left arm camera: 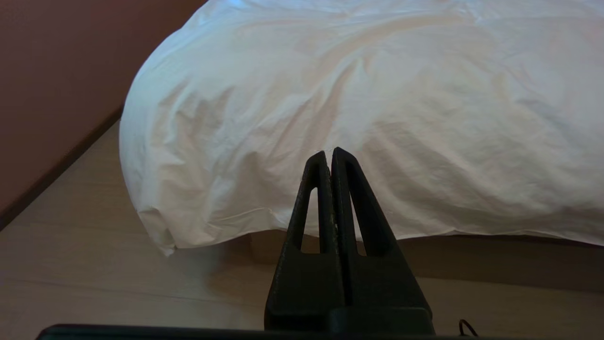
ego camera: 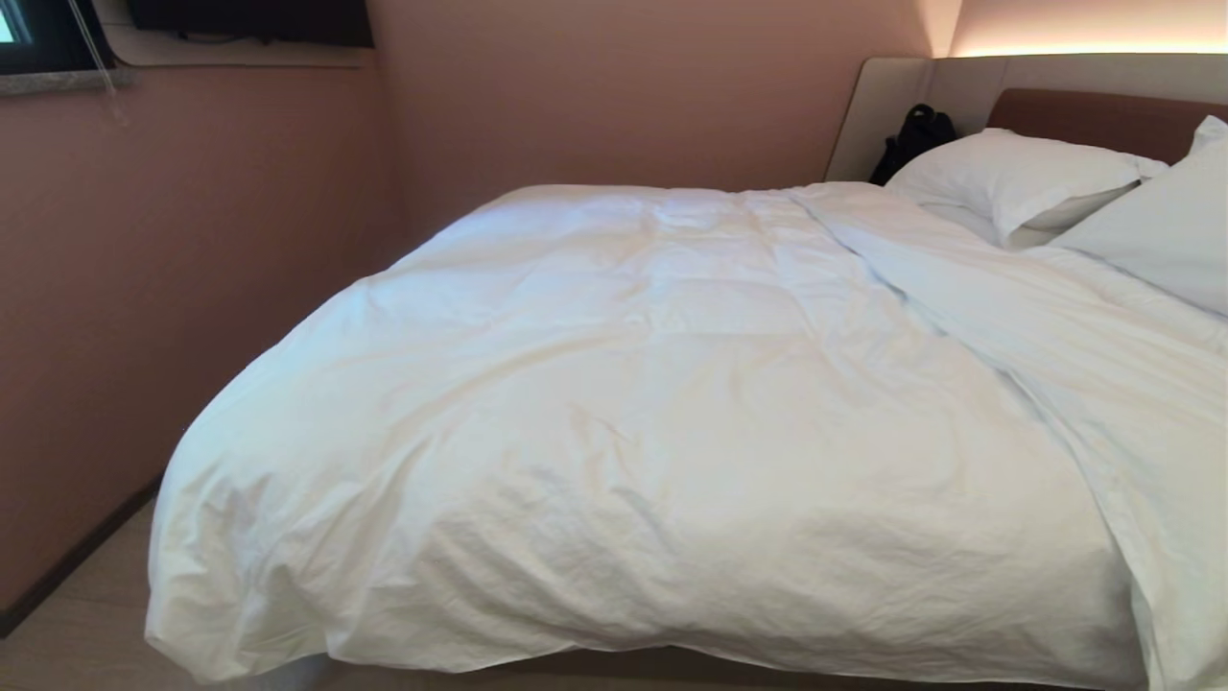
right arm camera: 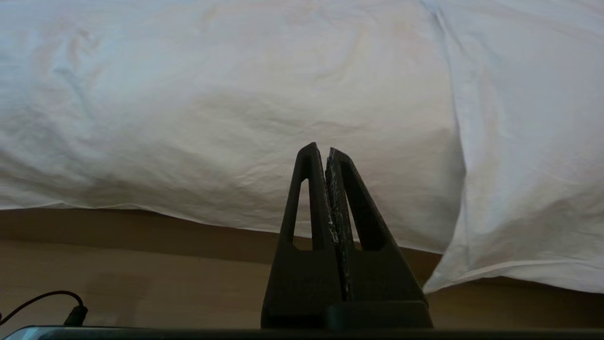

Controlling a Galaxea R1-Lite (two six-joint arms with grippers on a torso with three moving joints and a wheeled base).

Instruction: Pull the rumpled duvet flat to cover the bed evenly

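- Duvet (ego camera: 652,422) lies rumpled across the bed (ego camera: 1094,120), spread out with light wrinkles.
- Left gripper (left arm camera: 330,153) and right gripper (right arm camera: 321,151) hover before its hanging edge, jaws pressed together, empty.

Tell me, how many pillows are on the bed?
2: one pillow near the headboard, another pillow at the picture's right edge. More could be hidden.
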